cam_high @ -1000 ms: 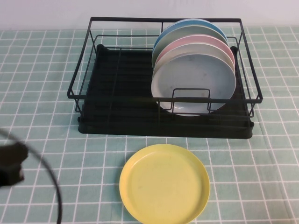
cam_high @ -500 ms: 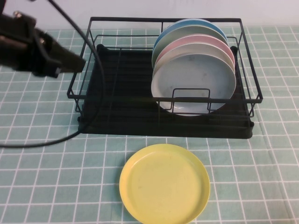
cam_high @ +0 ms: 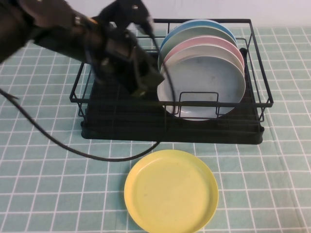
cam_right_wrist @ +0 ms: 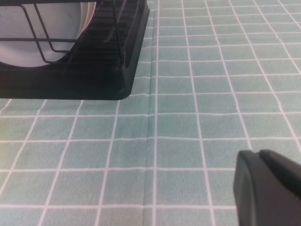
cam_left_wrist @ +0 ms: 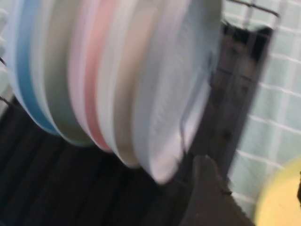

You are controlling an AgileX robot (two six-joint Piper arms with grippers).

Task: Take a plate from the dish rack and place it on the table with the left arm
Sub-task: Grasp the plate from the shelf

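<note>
The pale grey-blue plate (cam_high: 204, 85) stands upright at the front of a row of several plates in the right half of the black dish rack (cam_high: 121, 124). My left arm reaches over the rack's left half. My left gripper (cam_high: 148, 81) is open and empty, just left of that plate's edge. In the left wrist view the plates show edge-on, the pale plate (cam_left_wrist: 188, 70) nearest, with one dark finger (cam_left_wrist: 209, 188) just below its rim. My right gripper (cam_right_wrist: 257, 157) is shut and empty, low over the mint-green gridded table (cam_right_wrist: 188, 117), right of the rack's corner (cam_right_wrist: 94, 70).
A yellow plate (cam_high: 171, 190) lies flat on the table (cam_high: 48, 184) in front of the rack; it also shows in the left wrist view (cam_left_wrist: 282, 197). Blue, green, pink and cream plates stand behind the pale one. A black cable (cam_high: 73, 148) loops over the cloth at left.
My left arm has swung from the front left of the table up and across over the rack, ending with the gripper beside the front plate. The plates have not moved.
</note>
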